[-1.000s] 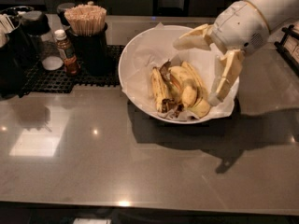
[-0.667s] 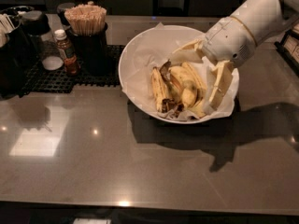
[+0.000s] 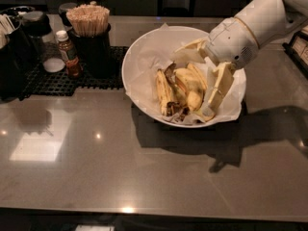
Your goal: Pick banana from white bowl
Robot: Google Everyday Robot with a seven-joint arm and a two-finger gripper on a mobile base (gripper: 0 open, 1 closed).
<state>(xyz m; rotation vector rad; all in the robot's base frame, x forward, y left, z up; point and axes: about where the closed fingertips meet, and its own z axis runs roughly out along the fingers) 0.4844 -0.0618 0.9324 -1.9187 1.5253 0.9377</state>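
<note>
The white bowl (image 3: 139,57), lined with crinkled white paper, stands on the counter at centre right. Several bananas lie in it. The slim bruised banana (image 3: 162,91) with a dark stem end lies on the left of the pile. Plumper yellow bananas (image 3: 191,96) lie to its right. My gripper (image 3: 191,84) reaches in from the upper right and is open. One cream finger (image 3: 185,49) is over the bowl's back. The other finger (image 3: 216,90) points down along the right side of the pile. The plump bananas lie between the two fingers. The gripper holds nothing.
A black holder full of wooden sticks (image 3: 89,32) and a small brown sauce bottle (image 3: 68,53) stand on a black mat (image 3: 67,78) at the back left. Dark containers (image 3: 19,42) stand at the far left. The grey counter (image 3: 120,167) stretches in front of the bowl.
The gripper has moved left and down a little, closer to the bananas in the bowl. The bananas and the bowl have not moved.
</note>
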